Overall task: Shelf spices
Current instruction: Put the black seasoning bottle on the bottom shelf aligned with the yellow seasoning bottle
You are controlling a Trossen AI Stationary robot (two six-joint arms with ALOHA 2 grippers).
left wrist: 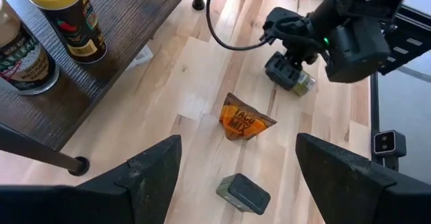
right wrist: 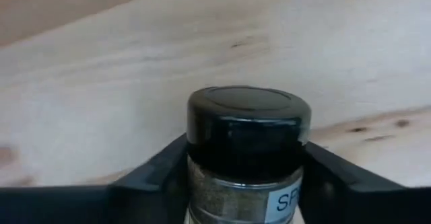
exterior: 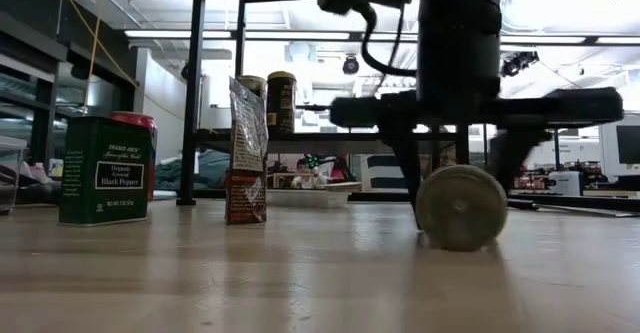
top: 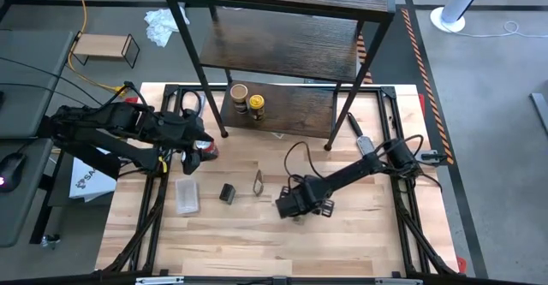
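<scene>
On the light wood table (top: 360, 234), the right gripper (top: 295, 204) at six o'clock of the shelf (top: 282, 58) clamps a lying black-lidded jar (right wrist: 246, 143); next, lift it toward the shelved jars (top: 247, 101).

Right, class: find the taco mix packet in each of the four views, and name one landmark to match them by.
High view: packet near the table's centre, standing on edge.
Low view: left of centre, upright.
Left wrist view: mid-picture.
Right wrist view: not in it.
Landmark: the tin beside it, also seen in the low view and left wrist view.
</scene>
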